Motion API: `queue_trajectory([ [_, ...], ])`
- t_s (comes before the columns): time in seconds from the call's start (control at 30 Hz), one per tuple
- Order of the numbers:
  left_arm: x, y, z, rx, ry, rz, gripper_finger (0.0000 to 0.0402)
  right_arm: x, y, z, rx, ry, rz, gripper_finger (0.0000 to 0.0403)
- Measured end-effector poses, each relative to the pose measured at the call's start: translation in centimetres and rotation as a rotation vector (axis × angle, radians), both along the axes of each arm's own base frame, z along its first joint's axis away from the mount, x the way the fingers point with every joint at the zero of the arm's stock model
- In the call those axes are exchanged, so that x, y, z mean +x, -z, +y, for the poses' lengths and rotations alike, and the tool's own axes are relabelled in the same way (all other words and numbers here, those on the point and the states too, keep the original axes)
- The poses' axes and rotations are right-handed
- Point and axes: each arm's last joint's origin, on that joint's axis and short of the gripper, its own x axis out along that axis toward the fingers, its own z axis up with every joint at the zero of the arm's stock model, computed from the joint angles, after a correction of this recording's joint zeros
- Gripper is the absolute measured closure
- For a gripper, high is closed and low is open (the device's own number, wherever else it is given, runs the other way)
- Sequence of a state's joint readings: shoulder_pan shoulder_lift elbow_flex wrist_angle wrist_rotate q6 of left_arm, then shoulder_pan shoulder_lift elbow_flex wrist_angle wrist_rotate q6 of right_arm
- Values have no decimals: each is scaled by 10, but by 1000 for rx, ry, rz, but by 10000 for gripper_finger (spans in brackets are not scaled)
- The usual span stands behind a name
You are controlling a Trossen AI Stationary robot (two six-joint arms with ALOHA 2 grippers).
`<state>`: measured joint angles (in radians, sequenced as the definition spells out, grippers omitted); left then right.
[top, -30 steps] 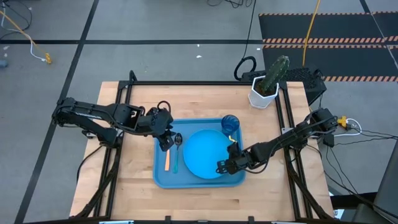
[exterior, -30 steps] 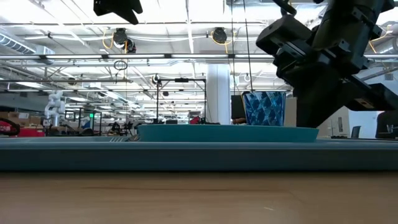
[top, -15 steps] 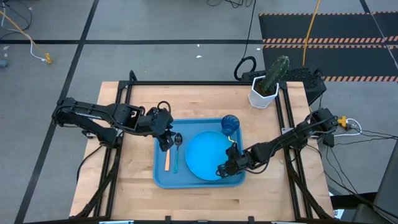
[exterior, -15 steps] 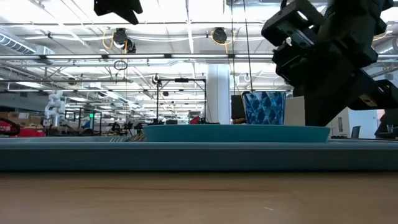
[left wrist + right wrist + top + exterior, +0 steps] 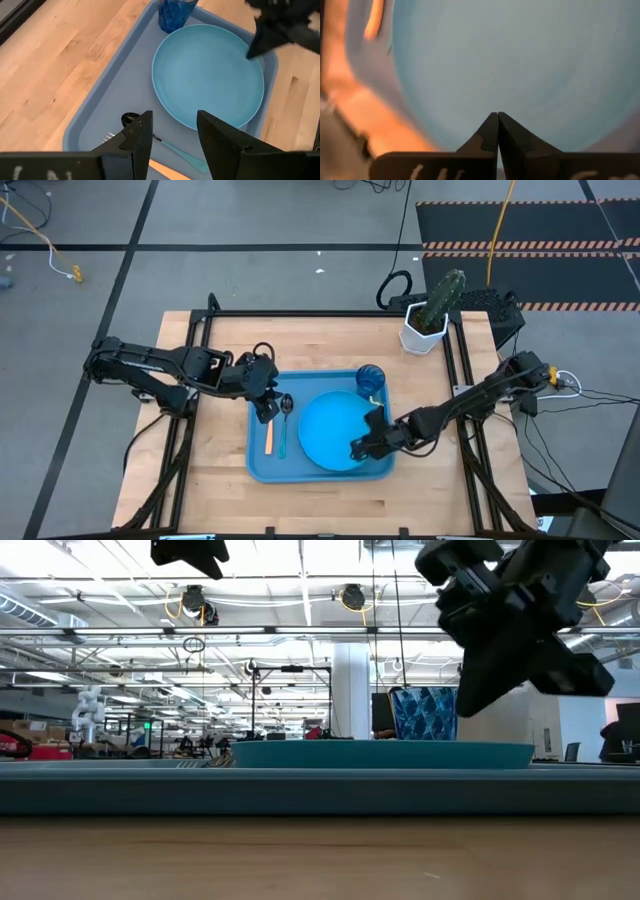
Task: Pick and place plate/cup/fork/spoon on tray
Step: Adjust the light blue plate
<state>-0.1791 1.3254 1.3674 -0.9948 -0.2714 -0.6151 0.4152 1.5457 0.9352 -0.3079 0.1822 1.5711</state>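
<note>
The sky-blue plate (image 5: 335, 430) lies flat in the blue tray (image 5: 262, 470), right of its middle. The dark-blue cup (image 5: 369, 378) stands upright in the tray's far right corner. The orange-handled fork (image 5: 270, 438) and the spoon (image 5: 283, 420) lie side by side on the tray's left part. My right gripper (image 5: 358, 448) is shut and hangs a little above the plate's near right rim; the low view (image 5: 475, 705) shows a gap under it. My left gripper (image 5: 175, 135) is open and empty above the fork and spoon.
A white pot with a cactus (image 5: 428, 320) stands at the table's far right corner. Bare wood (image 5: 215, 460) lies left of the tray and along the near edge. Black frame rails (image 5: 455, 370) run along the table's sides.
My right gripper has gone up from the plate's near right rim and now hangs clear of it. The plate has slid slightly toward the tray's right side and lies flat.
</note>
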Motion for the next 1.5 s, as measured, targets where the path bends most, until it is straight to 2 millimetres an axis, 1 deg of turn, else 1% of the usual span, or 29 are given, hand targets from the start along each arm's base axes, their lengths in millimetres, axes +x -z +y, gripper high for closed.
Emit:
queue_trajectory([
  [0.07,0,0,0,0,0,0,245,-9,-6,-6,-55,68,21,403],
  [0.17,0,0,0,-2,-3,1,245,-26,-11,-15,-115,154,120,403],
  [0.27,0,0,0,-2,-3,2,245,-42,-10,-23,-158,223,256,403],
  [0.37,0,0,0,-1,-2,1,245,-50,-8,-25,-170,236,335,403],
  [0.53,0,0,0,-2,-2,0,245,-45,-7,-24,-161,222,310,403],
  [0.73,0,0,0,-5,-6,-2,245,-41,4,-22,-158,218,354,403],
  [0.87,0,0,0,-7,-9,-3,245,-34,11,-20,-150,212,337,403],
  [1.1,0,0,0,-10,-13,-4,245,-31,12,-19,-149,199,319,403],
  [1.37,0,0,0,-10,-13,-4,245,-23,10,-14,-94,112,260,403],
  [1.5,0,0,0,-7,-9,-3,245,-22,11,-13,-88,103,257,403],
])
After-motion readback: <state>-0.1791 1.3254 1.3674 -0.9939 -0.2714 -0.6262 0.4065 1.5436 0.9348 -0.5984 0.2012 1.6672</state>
